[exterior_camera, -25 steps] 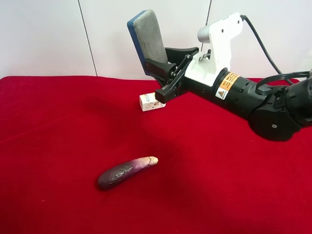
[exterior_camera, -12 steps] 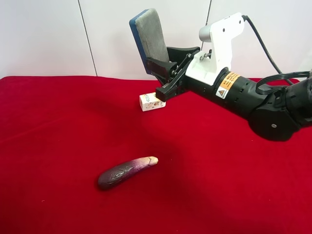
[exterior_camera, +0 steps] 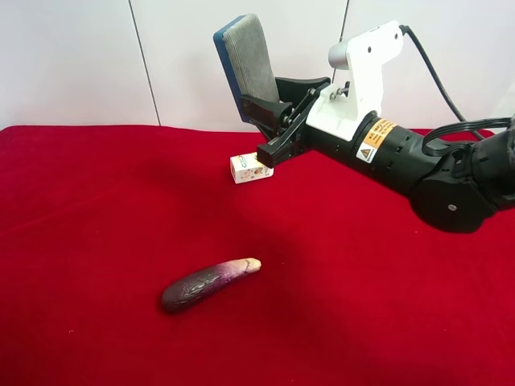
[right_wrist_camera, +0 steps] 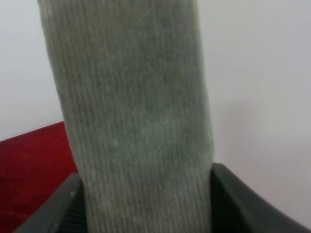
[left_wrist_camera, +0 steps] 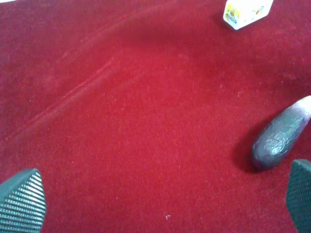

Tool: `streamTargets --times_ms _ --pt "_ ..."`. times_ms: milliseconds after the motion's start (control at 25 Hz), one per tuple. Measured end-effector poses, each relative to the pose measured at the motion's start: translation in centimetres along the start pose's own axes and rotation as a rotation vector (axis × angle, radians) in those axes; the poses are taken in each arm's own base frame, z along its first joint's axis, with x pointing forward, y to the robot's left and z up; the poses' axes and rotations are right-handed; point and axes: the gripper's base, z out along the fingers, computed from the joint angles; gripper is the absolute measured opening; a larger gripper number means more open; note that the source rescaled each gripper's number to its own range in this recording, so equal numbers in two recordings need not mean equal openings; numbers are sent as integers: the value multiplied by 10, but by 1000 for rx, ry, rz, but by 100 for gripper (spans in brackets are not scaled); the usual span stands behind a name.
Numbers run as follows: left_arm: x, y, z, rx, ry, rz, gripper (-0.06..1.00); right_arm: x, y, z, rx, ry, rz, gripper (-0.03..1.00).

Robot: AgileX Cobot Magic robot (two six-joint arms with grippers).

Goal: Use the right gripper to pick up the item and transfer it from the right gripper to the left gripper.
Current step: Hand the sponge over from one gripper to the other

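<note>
The right gripper (exterior_camera: 265,129) reached in from the right of the exterior high frame on its arm with a white housing (exterior_camera: 358,80) and an orange-yellow sticker (exterior_camera: 374,141). Its black jaws were closed narrowly on the lower end of the item (exterior_camera: 248,60), the only thing they touched. The item stood nearly upright in the upper middle of that frame, tilted a little to the left, raised well clear of the red cloth (exterior_camera: 96,209) and set against the white wall (exterior_camera: 72,56). Its grey ribbed face was turned toward the arm and its blue backing showed along the left edge.

In the right wrist view the item (right_wrist_camera: 141,121) filled the middle of the frame from top to bottom. The right gripper (right_wrist_camera: 146,213) showed a black finger (right_wrist_camera: 243,204) pressed against each of the item's long sides at the bottom corners.

The left gripper (left_wrist_camera: 160,199) was spread wide: one ribbed pad (left_wrist_camera: 22,204) sat at the lower left corner of the left wrist frame and the other at the lower right edge. Only bare red cloth (left_wrist_camera: 121,121) lay between them, and they held nothing.

The eggplant (exterior_camera: 209,283) lay on the cloth in the lower middle of the exterior high frame, pale tip to the right. The small white box (exterior_camera: 251,167) sat on the cloth just below the right gripper, apart from it. In the left wrist view the eggplant (left_wrist_camera: 279,141) lay near the right edge and the box (left_wrist_camera: 245,9) at the top right.
</note>
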Motion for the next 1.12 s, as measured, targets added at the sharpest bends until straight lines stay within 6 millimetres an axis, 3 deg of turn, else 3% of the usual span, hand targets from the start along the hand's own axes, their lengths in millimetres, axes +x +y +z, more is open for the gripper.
streamTargets --times_ms 320,480,760,1120 --pt "-2 -3 0 30 -19 -46 100 0 0 0 0 0 0 6" --pt "-21 -6 7 101 -84 -129 100 0 0 0 0 0 0 6" --pt "-64 -3 46 196 -171 -300 100 0 0 0 0 0 0 6" --pt "-108 10 100 191 -142 -280 100 0 0 0 0 0 0 6"
